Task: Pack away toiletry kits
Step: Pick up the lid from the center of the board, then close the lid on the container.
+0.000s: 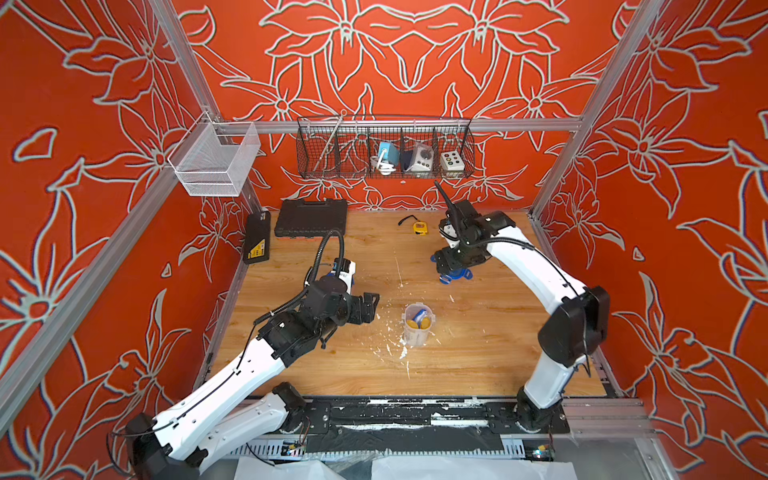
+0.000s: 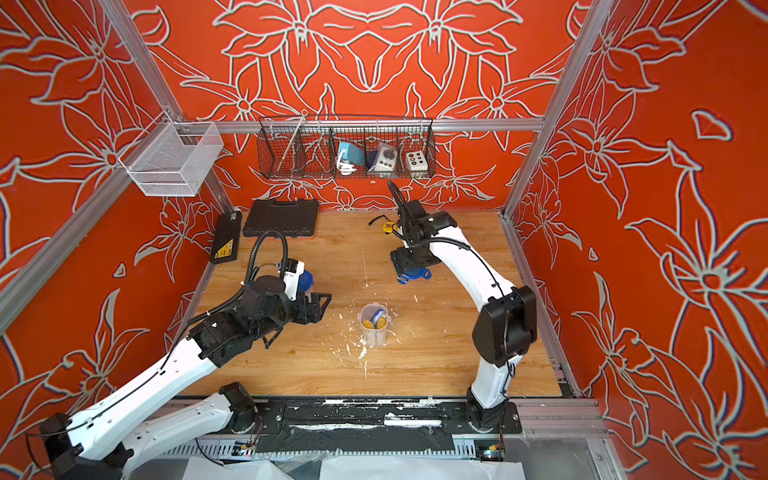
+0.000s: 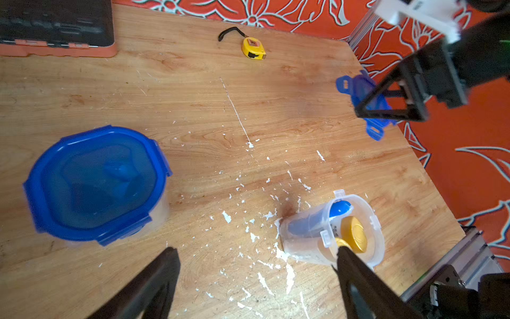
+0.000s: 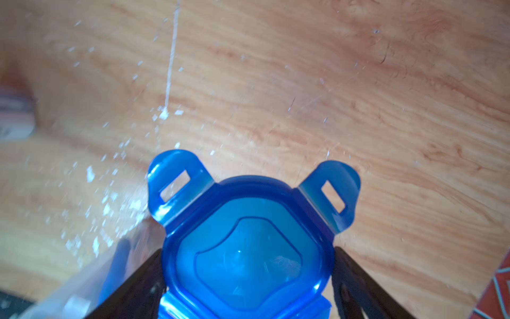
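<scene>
Though print blurs, yellow label (image 1: 257, 250) on black case (image 1: 254, 226), open tub (image 1: 417, 337)

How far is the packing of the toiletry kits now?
Done: one clear plastic tub with clipped blue lid looks closed. In hand: the right pincer straddles the loose blue four-tab lid; grip unclear. Remaining: the open clear tub holding yellow-capped bottles lacks its lid.
</scene>
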Available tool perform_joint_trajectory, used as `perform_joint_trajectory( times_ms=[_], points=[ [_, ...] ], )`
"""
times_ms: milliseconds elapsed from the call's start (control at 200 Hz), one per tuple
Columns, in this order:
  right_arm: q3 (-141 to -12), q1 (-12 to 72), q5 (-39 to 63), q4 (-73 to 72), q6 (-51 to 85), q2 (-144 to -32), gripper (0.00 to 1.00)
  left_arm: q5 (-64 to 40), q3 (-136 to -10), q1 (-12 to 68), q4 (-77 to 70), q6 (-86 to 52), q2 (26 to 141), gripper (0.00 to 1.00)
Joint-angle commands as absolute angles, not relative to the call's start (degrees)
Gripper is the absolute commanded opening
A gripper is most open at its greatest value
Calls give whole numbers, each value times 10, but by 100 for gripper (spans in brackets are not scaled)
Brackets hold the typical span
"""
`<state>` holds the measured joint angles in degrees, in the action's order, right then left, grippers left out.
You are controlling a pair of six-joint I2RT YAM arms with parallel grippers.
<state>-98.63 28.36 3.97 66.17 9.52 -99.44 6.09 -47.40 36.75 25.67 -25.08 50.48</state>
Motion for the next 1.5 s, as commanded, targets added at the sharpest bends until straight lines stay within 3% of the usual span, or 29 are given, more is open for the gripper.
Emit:
perform_joint_trajectory(
  times_ms=[0, 210, 425, 1496],
  points=[
    [-979, 315, 75, 753, 102, -941, 65, 71, -480, 360, 284, -237, 496, 86],
    [-955, 381, 93, 779, 166, -873, 65, 106, -483, 347, 315, -234, 488, 86],
    [-953, 447, 83, 762, 161, -895, 65, 80, -464, 345, 314, -265, 462, 86],
    [-907, 522, 44, 689, 99, -967, 65, 70, -442, 346, 343, -296, 401, 86]
  ],
)
